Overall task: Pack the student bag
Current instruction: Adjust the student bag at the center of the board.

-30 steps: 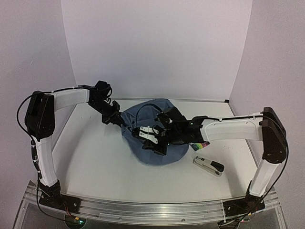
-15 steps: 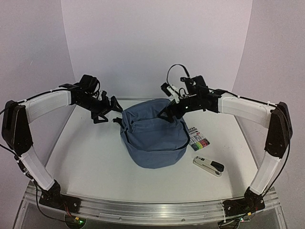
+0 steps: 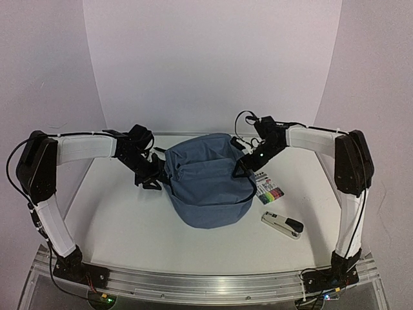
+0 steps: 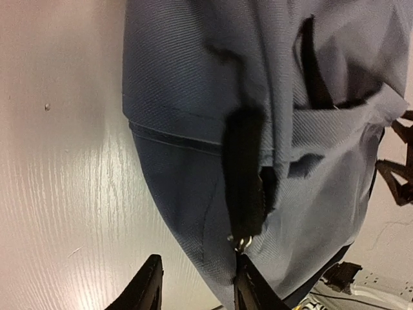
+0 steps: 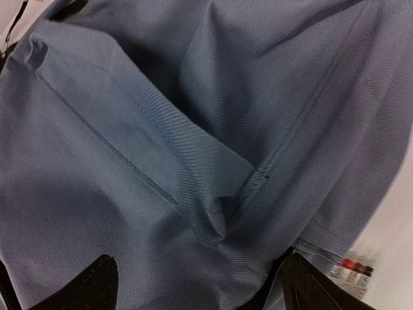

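Note:
The student bag (image 3: 206,184), slate-blue fabric, sits slumped in the middle of the table. My left gripper (image 3: 152,179) is at its left side, open. In the left wrist view the bag (image 4: 193,97) bulges down between the jaws of the left gripper (image 4: 197,287); the fabric edge touches the right finger (image 4: 251,289), and the left finger stands apart from it. A black zipper tab (image 4: 244,174) with a small metal ring hangs just above. My right gripper (image 3: 241,170) is at the bag's right side, open wide, and bag fabric (image 5: 193,129) fills the span between the jaws of the right gripper (image 5: 200,284).
A pack of coloured markers (image 3: 270,191) lies on the table just right of the bag and shows blurred in the right wrist view as markers (image 5: 352,266). A black and silver stapler (image 3: 282,224) lies nearer the front right. White walls enclose the table behind and at the sides.
The right gripper left the bag's front, rose over its back, then dropped to its right side. The left arm swung out, then came back low on the left. Both grippers opened.

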`<act>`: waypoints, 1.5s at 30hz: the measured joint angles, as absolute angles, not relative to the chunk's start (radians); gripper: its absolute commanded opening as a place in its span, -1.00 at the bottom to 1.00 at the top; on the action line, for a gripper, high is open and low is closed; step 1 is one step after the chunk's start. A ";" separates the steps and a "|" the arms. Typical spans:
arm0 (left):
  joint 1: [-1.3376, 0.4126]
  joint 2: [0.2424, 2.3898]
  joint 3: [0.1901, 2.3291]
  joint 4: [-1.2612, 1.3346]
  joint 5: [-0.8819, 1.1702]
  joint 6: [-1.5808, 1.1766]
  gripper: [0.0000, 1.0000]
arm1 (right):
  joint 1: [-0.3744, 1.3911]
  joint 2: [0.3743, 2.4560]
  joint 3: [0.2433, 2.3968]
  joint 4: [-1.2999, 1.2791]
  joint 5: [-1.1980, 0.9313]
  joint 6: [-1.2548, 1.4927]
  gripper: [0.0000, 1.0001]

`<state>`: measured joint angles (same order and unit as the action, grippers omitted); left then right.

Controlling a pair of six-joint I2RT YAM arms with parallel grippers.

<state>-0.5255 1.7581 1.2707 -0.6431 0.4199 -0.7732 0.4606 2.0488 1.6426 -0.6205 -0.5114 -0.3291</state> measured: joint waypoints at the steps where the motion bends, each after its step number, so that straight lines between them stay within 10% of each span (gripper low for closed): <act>1: -0.525 1.770 1.272 -0.644 0.419 -0.771 -0.59 | 0.463 2.061 1.641 -0.633 -0.529 -0.335 0.64; 10: -0.435 1.878 1.371 -0.677 0.414 -0.737 -0.86 | 0.555 2.046 1.547 -0.665 -0.655 -0.332 0.60; 18: -0.321 1.985 1.597 -0.739 0.381 -0.628 0.08 | 0.805 1.992 1.525 -0.708 -0.819 -0.284 0.71; 25: -0.348 1.925 1.654 -0.787 0.383 -0.554 0.29 | 0.662 1.972 1.753 -0.714 -0.818 -0.260 0.74; 35: -0.388 1.771 1.411 -0.871 0.338 -0.610 0.23 | 0.563 2.156 1.927 -0.675 -0.614 -0.257 0.71; 45: -0.387 1.816 1.402 -0.892 0.310 -0.620 -0.52 | 0.589 2.090 1.650 -0.612 -0.680 -0.261 0.63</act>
